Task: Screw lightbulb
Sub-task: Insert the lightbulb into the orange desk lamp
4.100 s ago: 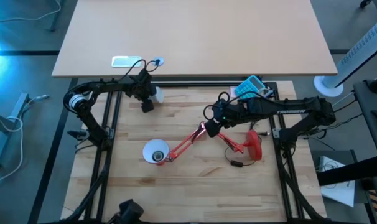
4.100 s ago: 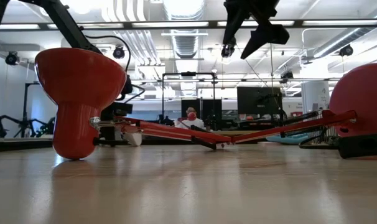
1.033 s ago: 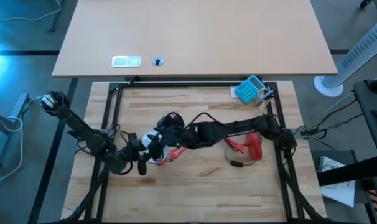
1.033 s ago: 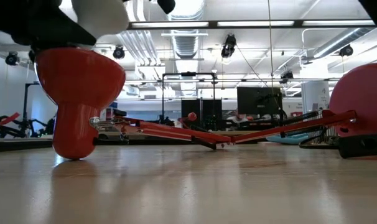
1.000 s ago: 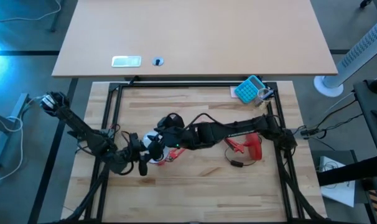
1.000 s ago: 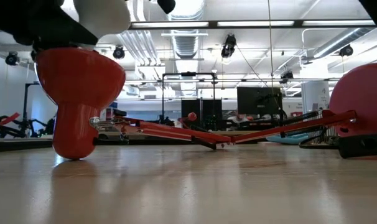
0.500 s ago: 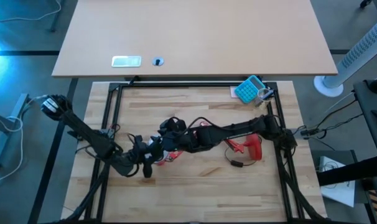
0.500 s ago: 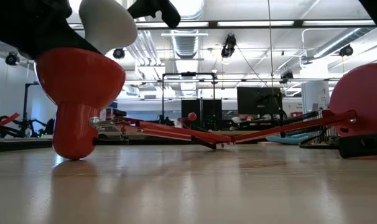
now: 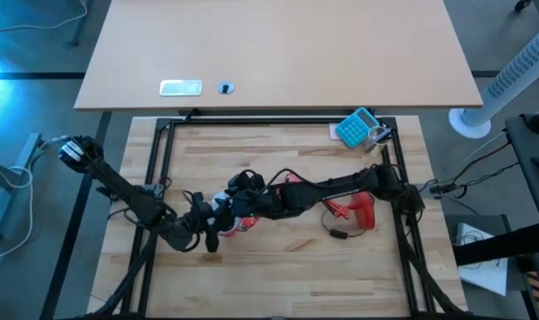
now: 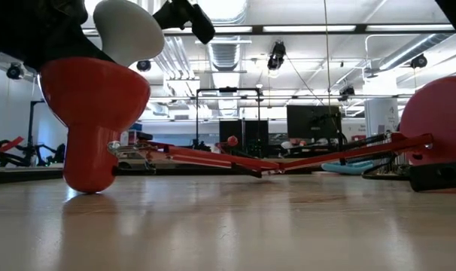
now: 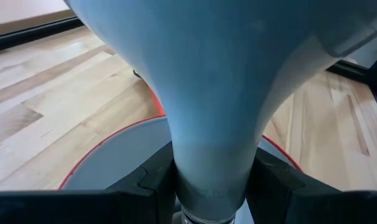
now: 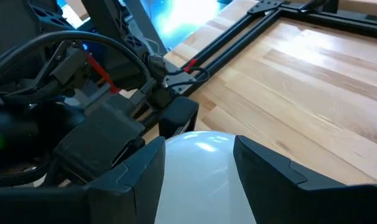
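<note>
The white lightbulb stands tilted over the upturned mouth of the red lamp shade, its narrow neck pointing down into the shade. In the high view the bulb is mostly covered by both grippers. My left gripper comes from the table's left and is shut on the bulb. My right gripper comes from the right and is shut on the same bulb. The shade rests on the table on its narrow end. My left gripper pinches the bulb's narrow neck just above the greyish screw base, one finger on each side. The screw end points past the fingertips into the shade's white inside. The bulb is tilted. My right gripper has the bulb's rounded dome between its two fingers, one on each side, coming slanting from above and the table's right. Only the dome's top shows between the fingertips.
The lamp's red jointed arm lies along the table to its round red base at the right, with a black cord beside it. A blue device lies at the far right. Black frame rails border the table.
The bulb has moved from the table's far left part to slant over the shade's mouth. My right gripper has moved left and toward the near edge onto the bulb's dome. My left gripper has moved well toward the near edge and up, still on the bulb.
</note>
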Tool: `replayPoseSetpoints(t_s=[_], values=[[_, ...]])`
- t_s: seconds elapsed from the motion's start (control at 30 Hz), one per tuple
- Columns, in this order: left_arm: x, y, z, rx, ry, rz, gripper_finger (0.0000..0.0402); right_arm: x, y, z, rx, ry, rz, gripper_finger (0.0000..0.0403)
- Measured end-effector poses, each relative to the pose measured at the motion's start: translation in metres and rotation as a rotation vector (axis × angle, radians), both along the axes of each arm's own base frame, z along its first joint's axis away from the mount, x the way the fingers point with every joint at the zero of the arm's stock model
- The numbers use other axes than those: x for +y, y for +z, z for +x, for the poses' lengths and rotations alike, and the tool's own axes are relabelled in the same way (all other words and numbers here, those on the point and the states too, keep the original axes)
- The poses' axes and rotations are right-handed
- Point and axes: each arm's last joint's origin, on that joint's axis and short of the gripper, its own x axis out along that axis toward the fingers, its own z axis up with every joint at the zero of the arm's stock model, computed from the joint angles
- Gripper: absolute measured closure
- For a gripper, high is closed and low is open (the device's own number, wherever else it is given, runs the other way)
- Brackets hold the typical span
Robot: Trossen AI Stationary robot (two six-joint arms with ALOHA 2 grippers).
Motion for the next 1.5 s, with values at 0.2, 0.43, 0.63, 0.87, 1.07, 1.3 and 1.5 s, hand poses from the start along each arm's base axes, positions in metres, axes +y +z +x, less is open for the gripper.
replayPoseSetpoints(t_s=[0.2, 0.43, 0.63, 0.87, 1.07, 1.3, 1.5], values=[[0.001, 0.000, -0.001, 0.019, -0.012, 0.034, 0.0255, 0.000, -0.002, 0.000, 0.008, 0.012, -0.014, 0.0215], [0.002, 0.004, -0.003, 0.042, -0.076, 0.081, 0.0233, 0.003, -0.005, 0.000, 0.042, 0.078, -0.036, 0.0215], [0.003, 0.006, -0.006, 0.056, -0.096, 0.076, 0.0230, 0.004, -0.007, -0.001, 0.051, 0.096, -0.037, 0.0215], [0.005, 0.008, -0.009, 0.097, -0.159, 0.035, 0.0229, 0.005, -0.008, -0.001, 0.069, 0.134, -0.064, 0.0215], [0.005, 0.012, -0.010, 0.186, -0.190, 0.060, 0.0229, 0.004, -0.012, -0.001, 0.094, 0.156, -0.100, 0.0215], [0.006, 0.020, -0.004, 0.208, -0.229, 0.049, 0.0229, 0.004, -0.012, -0.001, 0.092, 0.161, -0.103, 0.0215], [0.005, 0.021, 0.004, 0.178, -0.254, 0.028, 0.0215, 0.004, -0.012, -0.001, 0.092, 0.161, -0.103, 0.0215]])
